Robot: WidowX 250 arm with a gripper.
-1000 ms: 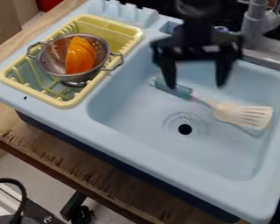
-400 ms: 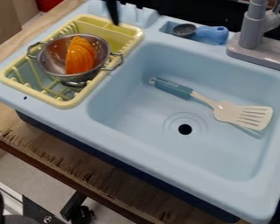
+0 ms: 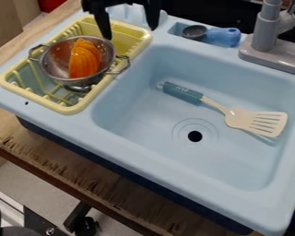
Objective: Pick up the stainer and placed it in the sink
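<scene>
Down into view comes the black claw; a moment ago just one dark tip poked in at the top edge, and now both sides hang over the far end of the yellow rack, at eleven o'clock from the sink. It's open, its two sides well spread, with nothing between them. Nothing else has shifted that I can see.

The metal strainer sits in the rack, at ten o'clock from the sink and at eight from the claw. It's tipped a little, one handle pointing to between nine and ten, the other to between three and four, out over the rack's rim. Inside it stands an orange, ridged piece.

Down in the sink lies a spatula, teal handle toward ten o'clock, pale slotted head toward four, just above the drain. A blue-handled scoop rests in the little recess at twelve, beside the grey faucet at one. It all stands on a worn wooden surface.
</scene>
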